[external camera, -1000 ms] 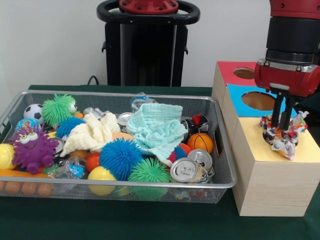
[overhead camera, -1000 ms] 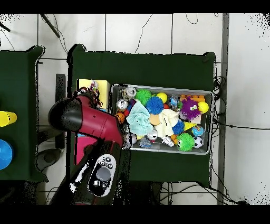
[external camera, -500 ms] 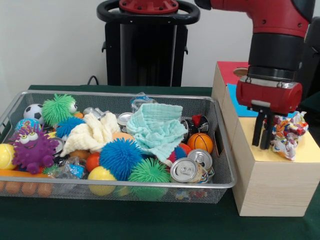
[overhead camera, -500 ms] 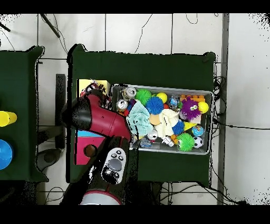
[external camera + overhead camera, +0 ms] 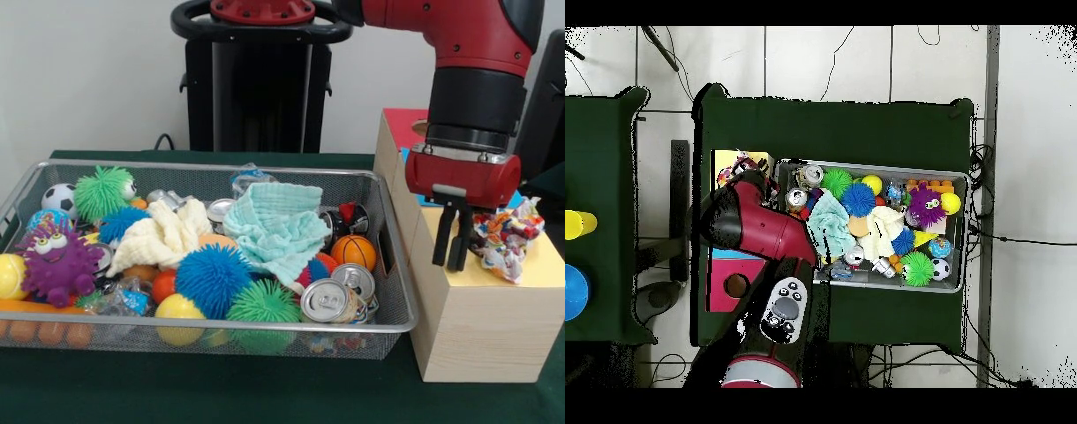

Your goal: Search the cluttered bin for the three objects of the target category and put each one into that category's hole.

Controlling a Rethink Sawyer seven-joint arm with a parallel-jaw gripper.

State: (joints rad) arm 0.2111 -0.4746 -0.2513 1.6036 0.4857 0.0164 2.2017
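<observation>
A crumpled, colourful wrapper (image 5: 503, 238) lies loose on the yellow top of the wooden box (image 5: 477, 327), at its right side. My gripper (image 5: 448, 263) hangs just left of the wrapper, over the box's left edge, open with nothing between its narrow fingers. The wire bin (image 5: 402, 291) to the left holds more clutter: drink cans (image 5: 328, 300), spiky balls (image 5: 212, 278), cloths (image 5: 278, 225) and clear plastic scraps (image 5: 250, 177). In the overhead view the wrapper (image 5: 743, 165) shows on the yellow section while the arm (image 5: 755, 225) hides the gripper.
The box has yellow, blue and red sections; the red hole (image 5: 422, 126) peeks out behind the arm and shows in the overhead view (image 5: 735, 287). A purple monster toy (image 5: 57, 261), a soccer ball (image 5: 58, 198) and a small basketball (image 5: 353, 251) lie in the bin.
The gripper let go of the wrapper, which stays on the yellow top. The arm then sank a little and moved left toward the bin.
</observation>
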